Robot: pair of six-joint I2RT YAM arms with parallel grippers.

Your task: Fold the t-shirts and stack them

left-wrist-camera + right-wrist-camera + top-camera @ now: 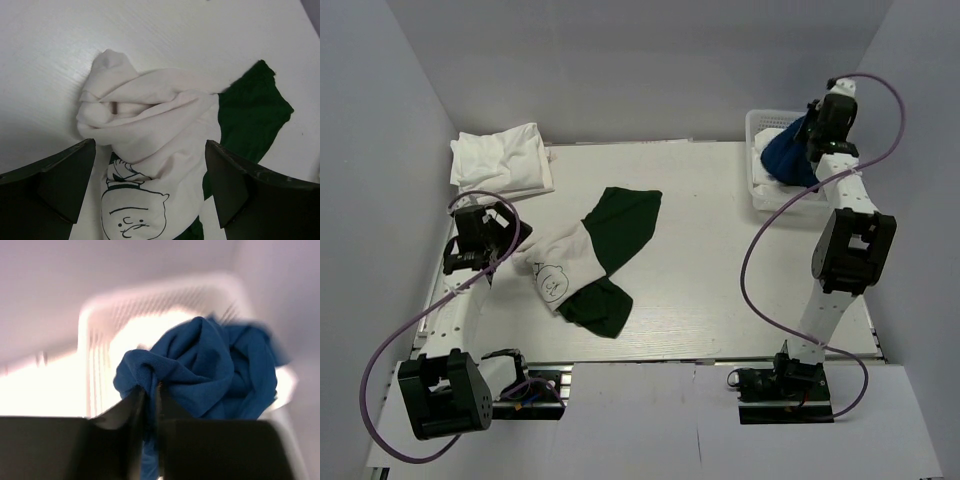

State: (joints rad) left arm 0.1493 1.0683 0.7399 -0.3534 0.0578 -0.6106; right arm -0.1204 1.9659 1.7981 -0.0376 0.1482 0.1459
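Right gripper [150, 395] jaws pinched together on a fold of the blue t-shirt [210, 370], which is bunched over the basket [92, 355] at the table's [720, 300] far right corner. Left gripper [150, 150] jaws wide apart over the printed white t-shirt [150, 115] near the left edge — nothing held. Judgement: let the blue shirt go into the basket before swinging inward — a snag could drag the basket.
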